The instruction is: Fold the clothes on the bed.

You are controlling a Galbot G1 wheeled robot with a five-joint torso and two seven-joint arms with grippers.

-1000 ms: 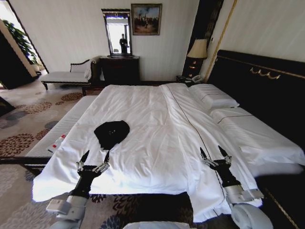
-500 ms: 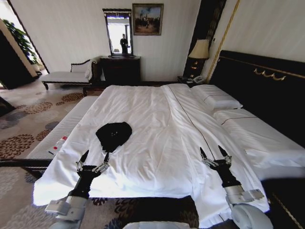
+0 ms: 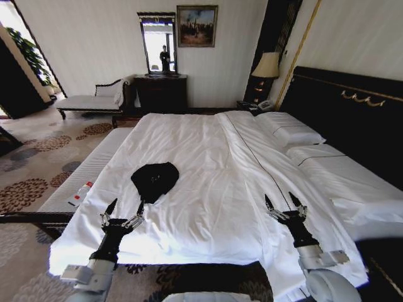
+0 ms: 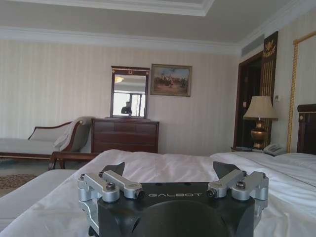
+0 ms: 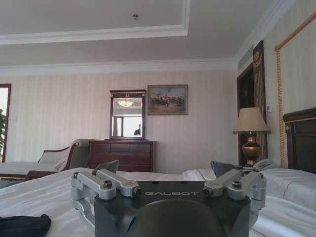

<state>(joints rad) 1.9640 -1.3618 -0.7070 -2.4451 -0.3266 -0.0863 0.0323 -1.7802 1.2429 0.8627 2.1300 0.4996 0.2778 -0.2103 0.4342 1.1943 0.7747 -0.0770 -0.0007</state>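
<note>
Currently, the task stood at the approach step: no fold had been started. The T-shirt lay as a crumpled dark heap on the white duvet of the bed, near the bed's left edge and not yet spread flat.

1. Left gripper: raised over the foot edge of the duvet, fingers spread wide, holding nothing. The T-shirt lay just beyond this gripper and slightly toward its inner side, near but not touching.

2. Right gripper: raised over the duvet at the bed's right half, fingers likewise spread, holding nothing. The T-shirt lay well apart from it, far across to the robot's left; in the right wrist view a dark edge of the cloth showed low beside the gripper body.

3. Both wrist views confirmed the open stance: each pair of fingers stood apart, with the dresser and mirror visible between them across the room.

Judgement on the next move: the garment would first need flattening. That called for the left gripper to reach forward and down to a hem or sleeve, and for the right gripper to be carried far leftward before any 2-handed spreading. Soft cloth would likely bunch if pinched at 1 point alone, and the duvet beneath could be caught with it.
</note>
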